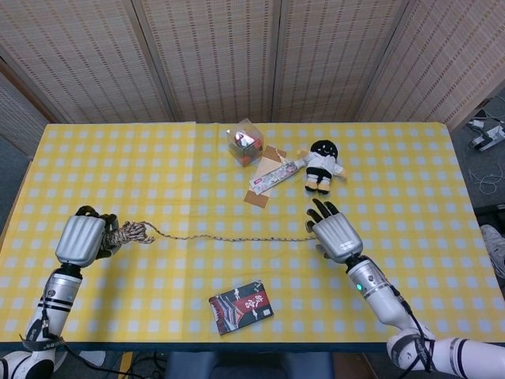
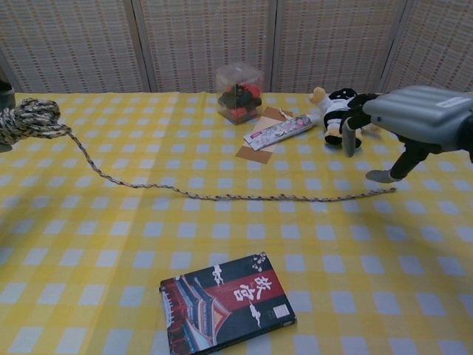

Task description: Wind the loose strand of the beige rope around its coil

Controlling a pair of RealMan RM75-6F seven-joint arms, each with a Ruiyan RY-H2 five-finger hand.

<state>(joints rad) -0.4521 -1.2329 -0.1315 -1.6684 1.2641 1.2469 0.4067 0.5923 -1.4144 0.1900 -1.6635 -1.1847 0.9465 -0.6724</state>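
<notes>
The beige rope coil (image 1: 126, 233) hangs above the yellow checked table at the left, and my left hand (image 1: 80, 238) grips it. In the chest view the coil (image 2: 29, 120) sits at the left edge, with that hand almost out of frame. The loose strand (image 1: 237, 238) runs right across the cloth and lies in a shallow curve (image 2: 222, 196). My right hand (image 1: 335, 233) hovers over the strand's far end (image 2: 388, 191) with its fingers apart and pointing forward. Its thumb tip is just above the end, and the hand (image 2: 417, 118) holds nothing.
A dark book (image 1: 241, 306) lies near the front edge. Behind the strand are a clear box with red contents (image 1: 245, 144), a packet on a brown card (image 1: 271, 178) and a black-and-white plush doll (image 1: 322, 166). Woven screens stand behind the table.
</notes>
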